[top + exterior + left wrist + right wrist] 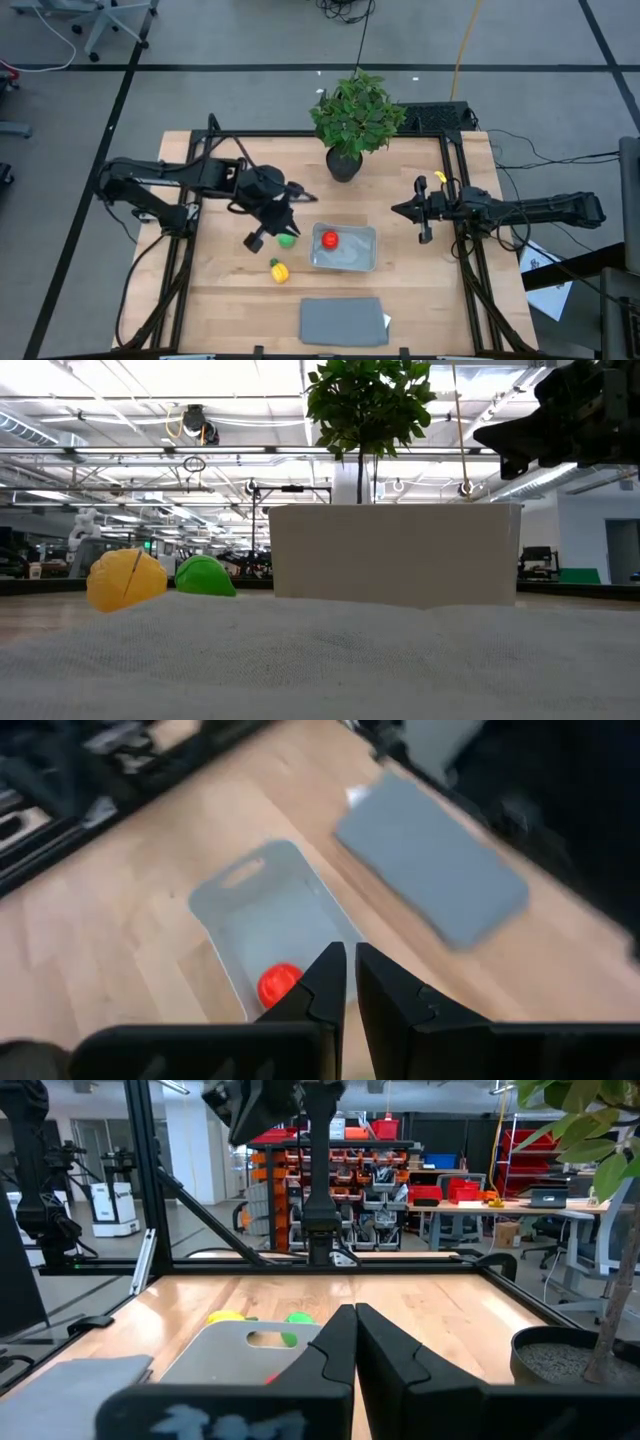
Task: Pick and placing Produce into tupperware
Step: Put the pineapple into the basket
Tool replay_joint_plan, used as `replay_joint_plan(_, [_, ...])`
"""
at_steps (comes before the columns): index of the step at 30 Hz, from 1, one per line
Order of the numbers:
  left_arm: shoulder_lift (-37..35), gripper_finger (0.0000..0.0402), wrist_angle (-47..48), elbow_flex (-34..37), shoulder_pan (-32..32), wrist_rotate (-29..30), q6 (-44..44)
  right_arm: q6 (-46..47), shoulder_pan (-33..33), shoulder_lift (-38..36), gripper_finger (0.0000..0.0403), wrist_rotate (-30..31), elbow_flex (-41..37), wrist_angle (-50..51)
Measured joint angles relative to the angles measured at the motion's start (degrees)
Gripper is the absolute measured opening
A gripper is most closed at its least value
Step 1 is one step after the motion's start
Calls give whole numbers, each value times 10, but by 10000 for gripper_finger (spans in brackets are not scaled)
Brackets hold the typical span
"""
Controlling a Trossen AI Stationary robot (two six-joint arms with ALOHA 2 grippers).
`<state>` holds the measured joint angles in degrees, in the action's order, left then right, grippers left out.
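So the red piece [329,240] is already sitting in the tupperware [358,260], and the green one [287,238] and the yellow one [279,270] lie on the wood just beside its left wall. The left gripper [268,231] hangs right over the green piece with its fingers pressed together, holding nothing. The right gripper [414,211] waits well off to the right, fingers also closed and empty.

These look like light, hard plastic toys: smooth, round, probably keen to roll or squirt out of a pinch. Best bet is likely grabbing across the widest part, dead centre. The tub looks light too, so a bump could slide it.

The surface is a bare wooden tabletop [220,300], with a potted plant [352,120] at the back and a flat grey mat [344,321] up front. Beyond is a big workshop with shelving.
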<state>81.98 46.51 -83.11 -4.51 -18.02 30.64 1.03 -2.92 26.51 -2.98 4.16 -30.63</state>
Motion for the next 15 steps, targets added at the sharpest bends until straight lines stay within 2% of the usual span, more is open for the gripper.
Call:
replay_joint_plan(5, [1,33,44,1,-25,0,79,-1,0,2,0,0,0,0])
replay_joint_plan(7, [1,33,47,1,-33,4,75,-1,0,2,0,0,0,0])
replay_joint_plan(15, [1,33,121,1,-58,95,-1,-2,0,2,0,0,0,0])
